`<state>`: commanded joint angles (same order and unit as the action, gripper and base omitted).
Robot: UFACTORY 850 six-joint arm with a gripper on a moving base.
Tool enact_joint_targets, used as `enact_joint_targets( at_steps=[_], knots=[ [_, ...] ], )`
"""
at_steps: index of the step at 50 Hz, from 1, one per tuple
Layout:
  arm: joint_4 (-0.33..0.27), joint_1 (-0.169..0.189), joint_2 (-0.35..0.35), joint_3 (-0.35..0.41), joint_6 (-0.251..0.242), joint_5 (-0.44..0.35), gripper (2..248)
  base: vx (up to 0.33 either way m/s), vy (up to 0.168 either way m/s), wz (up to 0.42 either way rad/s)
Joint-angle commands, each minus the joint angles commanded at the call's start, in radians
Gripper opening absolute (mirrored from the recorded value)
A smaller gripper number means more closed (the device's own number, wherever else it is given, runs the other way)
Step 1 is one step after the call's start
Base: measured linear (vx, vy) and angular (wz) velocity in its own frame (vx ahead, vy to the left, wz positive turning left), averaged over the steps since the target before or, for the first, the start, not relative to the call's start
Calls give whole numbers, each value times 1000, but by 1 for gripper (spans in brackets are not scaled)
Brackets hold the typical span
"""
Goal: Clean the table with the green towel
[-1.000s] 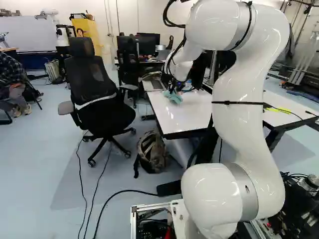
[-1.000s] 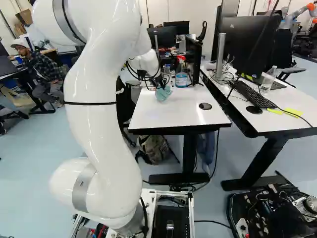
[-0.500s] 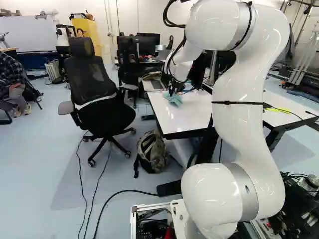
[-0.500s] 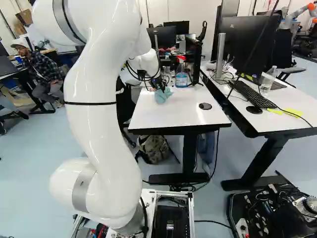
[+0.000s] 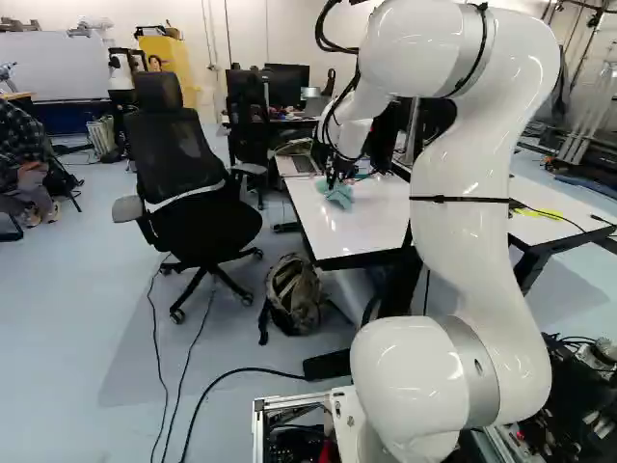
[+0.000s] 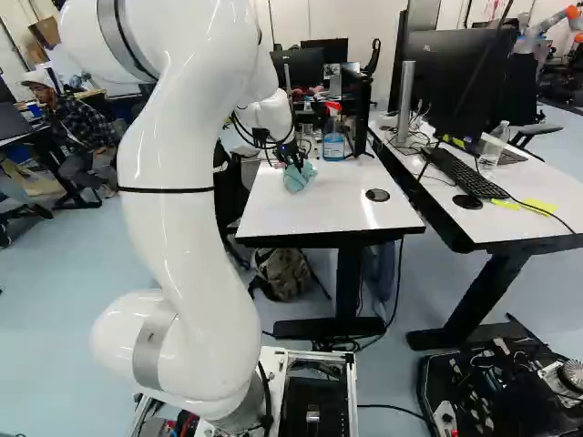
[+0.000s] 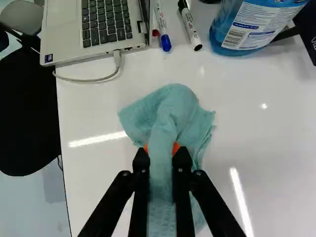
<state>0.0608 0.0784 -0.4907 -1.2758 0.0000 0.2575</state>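
Gripper [image 7: 162, 150]: closed in on a raised fold of the green towel [image 7: 174, 106], an orange pad against each side. Grip judged adequate for wiping. The remainder of the towel fans out ahead of the fingers and appears to lie on the white tabletop [image 6: 319, 214], in its far part, toward the office chair [image 5: 183, 193].

Step in hand, as judged: wiping. Recommended: keep the loose cloth flat under light, even downward pressure, so that fabric and not fingertips meets the surface; draw it in long, overlapping strokes toward the near edge, where the approach is less crowded. Excess pressure may bunch the cloth or pull the fold out of the grip.

Obstructions, ahead of the gripper: laptop [image 7: 106, 22], with a white cable [image 7: 88, 80] curving onto the tabletop on the towel's side and liable to snag; blue-capped marker [image 7: 162, 27] and black-capped marker [image 7: 190, 24], both apt to roll if nudged; red-topped bottle of blue liquid [image 6: 333, 144], upright, a tipping risk. Nearer the base, a round black disc [image 6: 377, 195] sits on the tabletop; whether it stands proud cannot be determined. Pass over it gently.
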Motion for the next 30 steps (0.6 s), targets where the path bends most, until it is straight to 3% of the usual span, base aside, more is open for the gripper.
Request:
enact_joint_targets(
  at_steps=[30],
  knots=[
    [0,7,-112,-153,0,0,53,0,0,0]
  ],
)
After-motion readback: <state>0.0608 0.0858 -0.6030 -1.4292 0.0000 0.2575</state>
